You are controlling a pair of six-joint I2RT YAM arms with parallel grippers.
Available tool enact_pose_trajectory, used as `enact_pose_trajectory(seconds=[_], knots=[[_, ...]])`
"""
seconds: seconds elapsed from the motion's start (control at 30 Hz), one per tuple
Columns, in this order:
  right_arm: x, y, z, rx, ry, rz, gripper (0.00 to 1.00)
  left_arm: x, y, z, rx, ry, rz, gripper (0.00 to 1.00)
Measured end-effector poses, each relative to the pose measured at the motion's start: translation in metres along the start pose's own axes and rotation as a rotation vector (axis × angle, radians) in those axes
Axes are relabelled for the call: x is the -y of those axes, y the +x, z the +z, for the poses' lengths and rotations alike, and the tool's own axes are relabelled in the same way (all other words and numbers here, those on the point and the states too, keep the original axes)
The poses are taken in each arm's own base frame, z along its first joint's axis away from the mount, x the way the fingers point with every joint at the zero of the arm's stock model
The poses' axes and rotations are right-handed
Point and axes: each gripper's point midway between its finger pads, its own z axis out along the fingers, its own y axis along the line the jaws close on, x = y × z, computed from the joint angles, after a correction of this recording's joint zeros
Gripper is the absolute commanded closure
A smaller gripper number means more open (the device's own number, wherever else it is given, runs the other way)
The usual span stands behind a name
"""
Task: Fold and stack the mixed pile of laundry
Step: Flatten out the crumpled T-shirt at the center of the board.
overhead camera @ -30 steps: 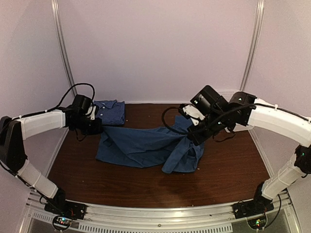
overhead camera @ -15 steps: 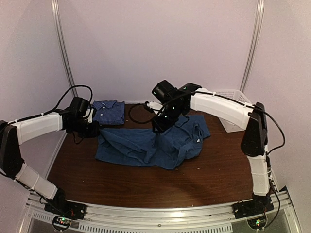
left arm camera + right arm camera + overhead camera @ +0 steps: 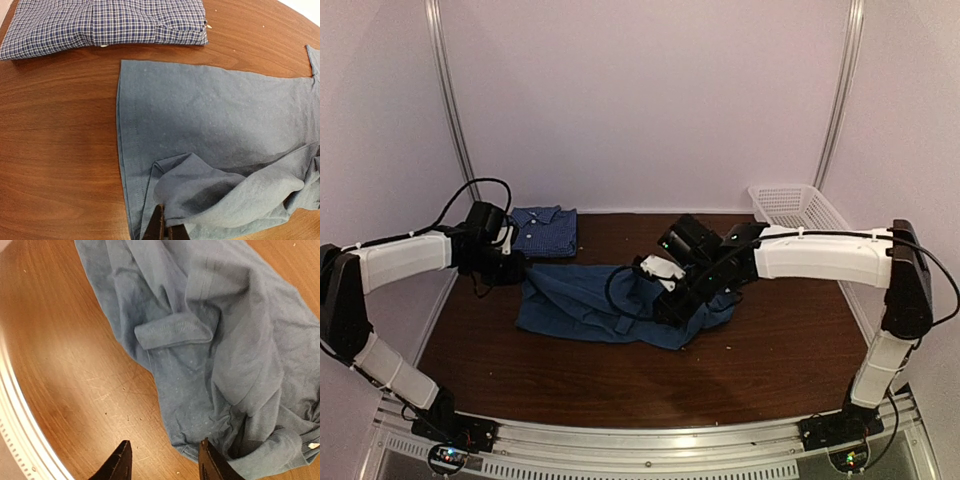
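The teal-blue t-shirt [image 3: 590, 300] lies rumpled across the middle of the table [image 3: 780, 340]. At the back left lies the folded blue-and-white checked shirt [image 3: 546, 230], which the left wrist view shows as a neat rectangle [image 3: 105, 22]. My left gripper [image 3: 516, 266] is shut on a raised fold at the t-shirt's left edge [image 3: 210, 115]; its fingers meet at that fold [image 3: 165, 220]. My right gripper [image 3: 672, 305] hovers open over the t-shirt's right end. In the right wrist view its jaws [image 3: 164, 442] straddle the hem [image 3: 200, 365], one finger over bare wood, and grip nothing.
A white lattice basket [image 3: 796, 206] stands at the back right corner. The metal rail at the near table edge [image 3: 15, 440] curves past my right gripper. Pale walls close in the back and both sides.
My right arm swung from the back middle down to the t-shirt's right front, and its jaws opened, letting go of the cloth. The t-shirt's right part now lies bunched. The left arm stayed put.
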Motion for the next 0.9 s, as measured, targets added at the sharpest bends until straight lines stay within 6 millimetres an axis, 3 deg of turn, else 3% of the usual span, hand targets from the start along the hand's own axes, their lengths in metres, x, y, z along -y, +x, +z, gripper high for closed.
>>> enact_pose_trajectory(seconds=[0.17, 0.3, 0.5, 0.67, 0.73, 0.83, 0.9], knots=[[-0.005, 0.041, 0.051, -0.156, 0.029, -0.091, 0.47, 0.000, 0.001, 0.001, -0.006, 0.003, -0.001, 1.00], [-0.009, 0.062, 0.077, -0.250, 0.064, -0.161, 0.46, 0.001, 0.002, 0.002, -0.009, 0.008, -0.001, 1.00], [0.002, 0.082, 0.086, -0.338, 0.161, -0.229, 0.35, 0.001, 0.002, 0.002, -0.011, 0.011, -0.002, 1.00], [0.015, 0.086, 0.083, -0.365, 0.243, -0.265, 0.40, 0.001, 0.002, 0.003, -0.013, 0.010, -0.002, 1.00], [0.020, 0.089, 0.085, -0.380, 0.272, -0.273, 0.49, 0.001, 0.002, 0.003, -0.014, 0.010, -0.002, 1.00], [0.024, 0.088, 0.086, -0.383, 0.311, -0.285, 0.83, 0.001, 0.002, 0.003, -0.014, 0.010, -0.001, 1.00], [0.028, 0.090, 0.088, -0.392, 0.344, -0.300, 1.00, 0.001, 0.002, 0.003, -0.013, 0.010, -0.002, 1.00]])
